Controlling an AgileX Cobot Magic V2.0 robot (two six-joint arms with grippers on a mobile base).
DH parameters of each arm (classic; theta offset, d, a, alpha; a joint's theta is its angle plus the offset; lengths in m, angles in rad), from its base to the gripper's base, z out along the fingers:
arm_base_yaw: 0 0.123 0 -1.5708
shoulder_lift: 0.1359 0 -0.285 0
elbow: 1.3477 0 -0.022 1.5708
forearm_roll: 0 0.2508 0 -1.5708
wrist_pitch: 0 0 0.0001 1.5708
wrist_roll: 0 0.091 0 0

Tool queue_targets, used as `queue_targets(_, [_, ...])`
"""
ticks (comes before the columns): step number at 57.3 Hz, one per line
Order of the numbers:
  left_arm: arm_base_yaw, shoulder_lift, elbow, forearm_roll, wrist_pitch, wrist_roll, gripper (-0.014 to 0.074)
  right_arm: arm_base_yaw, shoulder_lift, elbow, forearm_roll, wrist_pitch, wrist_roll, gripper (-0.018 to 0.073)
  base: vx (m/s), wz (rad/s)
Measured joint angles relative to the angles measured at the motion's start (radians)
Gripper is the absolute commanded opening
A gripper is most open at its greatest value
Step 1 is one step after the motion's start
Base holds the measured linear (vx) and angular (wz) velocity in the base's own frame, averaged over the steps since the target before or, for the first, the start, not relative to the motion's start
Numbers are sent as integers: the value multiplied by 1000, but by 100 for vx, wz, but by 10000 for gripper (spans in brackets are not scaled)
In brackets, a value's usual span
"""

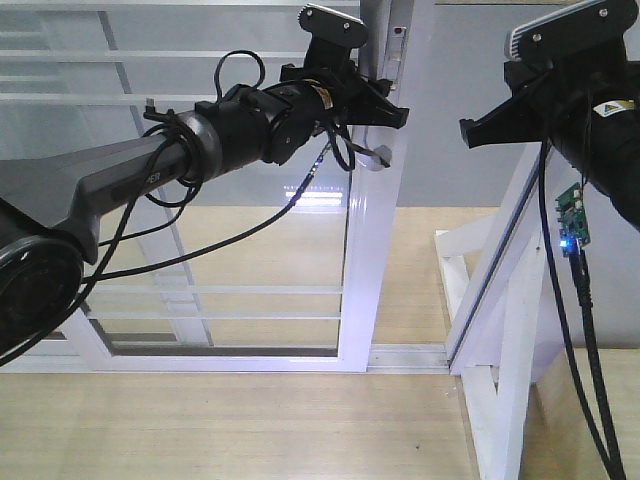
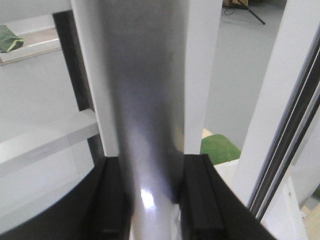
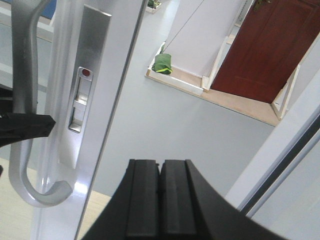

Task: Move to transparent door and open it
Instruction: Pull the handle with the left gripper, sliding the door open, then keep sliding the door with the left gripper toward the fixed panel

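Firstly, door [image 1: 366, 262]: one clear glass panel, glossy white frame, thin white crossbars, centre-left in the front view. Handle [image 2: 145, 100]: one curved, brushed grey bar, pinched between the left gripper [image 2: 155, 200] pads. Lock plate [image 3: 85, 90]: one, flat matt metal, seen best from the right wrist. Right gripper [image 3: 160, 200]: black pads pressed together, near the door edge.

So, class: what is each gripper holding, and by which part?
The left gripper grips the door handle around its straight bar; the right gripper holds nothing.

Grey floor [image 3: 165, 115], reddish door [image 3: 275, 45] (wooden), pale planks [image 1: 200, 420]
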Motion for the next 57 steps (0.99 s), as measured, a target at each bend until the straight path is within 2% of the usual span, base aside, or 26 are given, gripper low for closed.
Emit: queue_targets(57, [124, -113, 19, -42, 316, 18, 0, 0, 0, 0, 3, 14, 1, -2, 0, 0])
